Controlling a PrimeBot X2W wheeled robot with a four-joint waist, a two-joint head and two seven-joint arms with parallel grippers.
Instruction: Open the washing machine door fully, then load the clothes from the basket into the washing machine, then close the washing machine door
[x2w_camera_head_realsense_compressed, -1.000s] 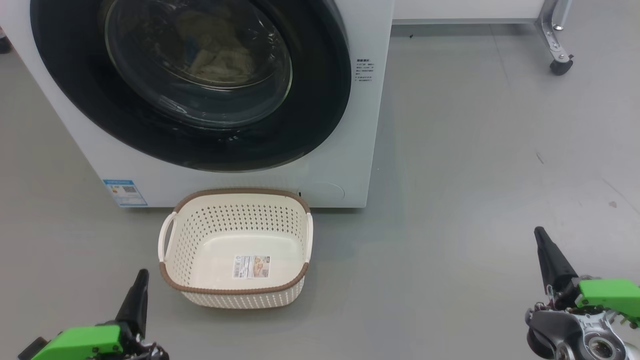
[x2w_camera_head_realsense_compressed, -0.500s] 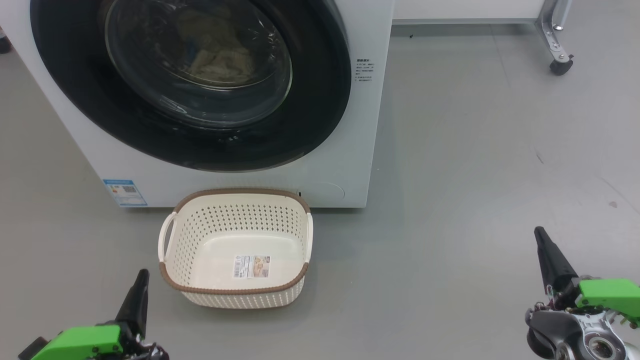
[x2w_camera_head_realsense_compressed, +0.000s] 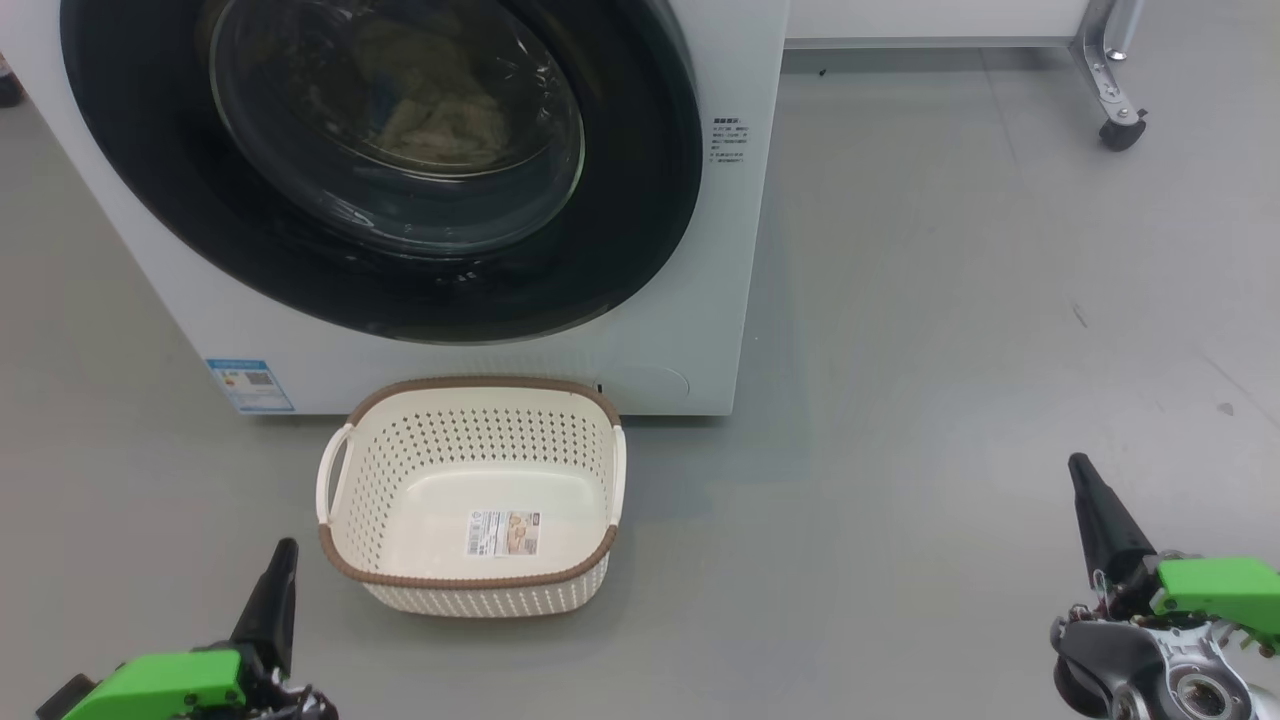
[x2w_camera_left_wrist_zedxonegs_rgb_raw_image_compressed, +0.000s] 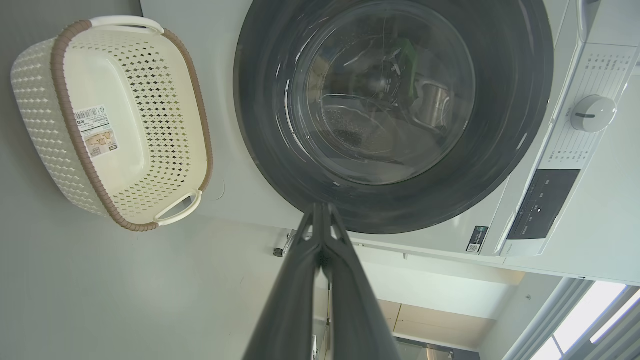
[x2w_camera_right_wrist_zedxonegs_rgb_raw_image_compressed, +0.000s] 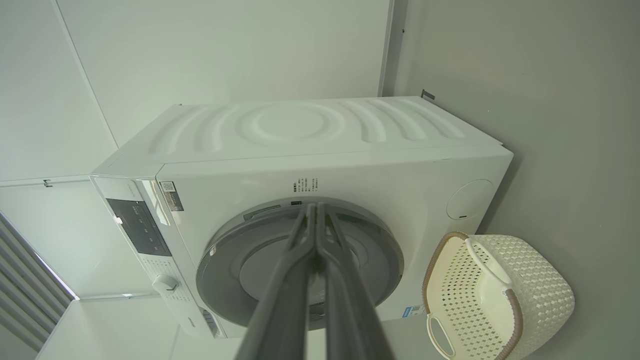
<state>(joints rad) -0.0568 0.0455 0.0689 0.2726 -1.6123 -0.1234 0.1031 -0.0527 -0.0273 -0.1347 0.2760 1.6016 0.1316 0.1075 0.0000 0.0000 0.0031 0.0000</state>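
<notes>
Closed washing machine door (x2w_camera_head_realsense_compressed: 380, 170), clothes (x2w_camera_head_realsense_compressed: 430, 100) behind its glass; empty basket (x2w_camera_head_realsense_compressed: 470, 383) on floor (x2w_camera_head_realsense_compressed: 950, 350) just before washing machine (x2w_camera_head_realsense_compressed: 715, 250); left gripper (x2w_camera_head_realsense_compressed: 287, 548) and right gripper (x2w_camera_head_realsense_compressed: 1078, 468) pinched shut, grasping nothing, well apart.

Soft, even indoor light is filling all three views.
The floor (x2w_camera_head_realsense_compressed: 950, 300) is carrying only faint shadows, right of the washer (x2w_camera_head_realsense_compressed: 725, 250) and around the basket (x2w_camera_head_realsense_compressed: 480, 382). The door (x2w_camera_head_realsense_compressed: 640, 200) glass is throwing back pale streaks and is dimming the clothes (x2w_camera_head_realsense_compressed: 430, 110) behind it to a murky yellow. In the left wrist view a window (x2w_camera_left_wrist_zedxonegs_rgb_raw_image_compressed: 605, 315) is burning out white at the lower right corner. Both wrist views are bowing straight edges near their margins, and the left gripper (x2w_camera_left_wrist_zedxonegs_rgb_raw_image_compressed: 320, 207) and right gripper (x2w_camera_right_wrist_zedxonegs_rgb_raw_image_compressed: 314, 207) are smearing out of focus toward the lens.
</notes>
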